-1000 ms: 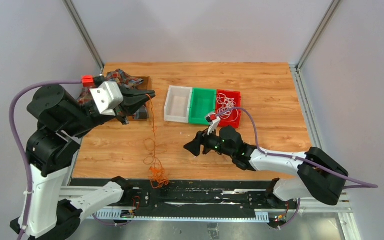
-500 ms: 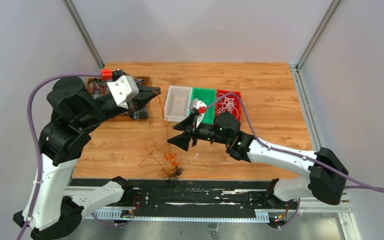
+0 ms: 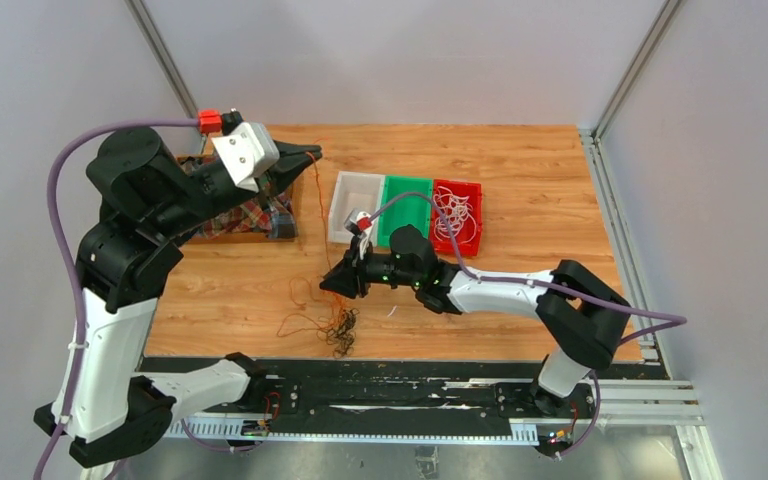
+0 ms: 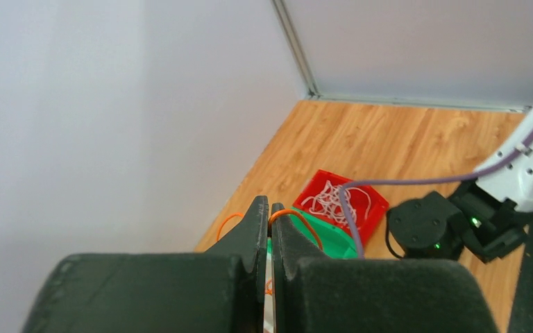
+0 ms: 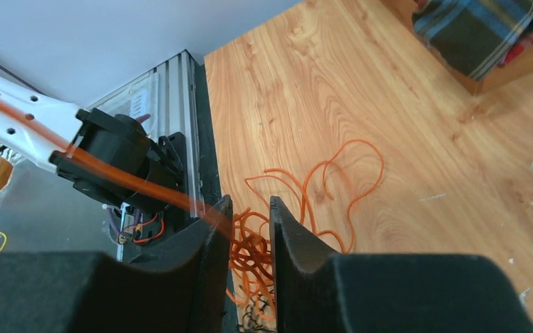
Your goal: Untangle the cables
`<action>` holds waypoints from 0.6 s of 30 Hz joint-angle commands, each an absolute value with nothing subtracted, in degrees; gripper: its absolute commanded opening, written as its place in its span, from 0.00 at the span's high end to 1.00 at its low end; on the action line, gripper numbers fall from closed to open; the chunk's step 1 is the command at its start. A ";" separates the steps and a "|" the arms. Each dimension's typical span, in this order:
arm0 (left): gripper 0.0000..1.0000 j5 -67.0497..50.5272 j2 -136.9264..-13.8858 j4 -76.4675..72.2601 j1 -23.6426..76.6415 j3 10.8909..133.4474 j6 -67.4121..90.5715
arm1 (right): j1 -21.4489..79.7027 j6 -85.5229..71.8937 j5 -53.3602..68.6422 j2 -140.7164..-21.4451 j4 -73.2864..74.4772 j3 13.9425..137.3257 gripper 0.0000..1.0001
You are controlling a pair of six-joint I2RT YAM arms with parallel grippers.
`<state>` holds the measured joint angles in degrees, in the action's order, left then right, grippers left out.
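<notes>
High at the far left, the left claw (image 3: pixel 307 154) is clamping an orange cable (image 5: pixel 125 179); over the desk (image 3: pixel 520 170) the right claw (image 3: pixel 332 283) is hovering with jaws slightly apart about that strand; the tangle (image 3: pixel 338 328) is lying by the near edge.

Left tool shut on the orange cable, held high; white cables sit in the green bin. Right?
Not quite. The white cables sit in the red bin, as the top external view shows. The rest holds: the left tool is shut on the orange cable, held high.
</notes>
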<state>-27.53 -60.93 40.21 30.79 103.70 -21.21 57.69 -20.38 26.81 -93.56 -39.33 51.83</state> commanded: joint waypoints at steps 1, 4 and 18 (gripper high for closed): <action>1.00 -24.09 -63.03 36.60 31.03 110.28 -22.85 | 58.54 -23.29 25.32 -95.96 -44.81 49.55 0.74; 1.00 -22.88 -64.44 35.93 31.03 113.93 -23.60 | 58.54 -23.87 24.31 -98.39 -45.39 48.55 0.74; 1.00 -5.59 -68.04 19.61 31.03 123.97 -32.66 | 59.41 -26.39 18.73 -102.89 -47.21 42.70 0.64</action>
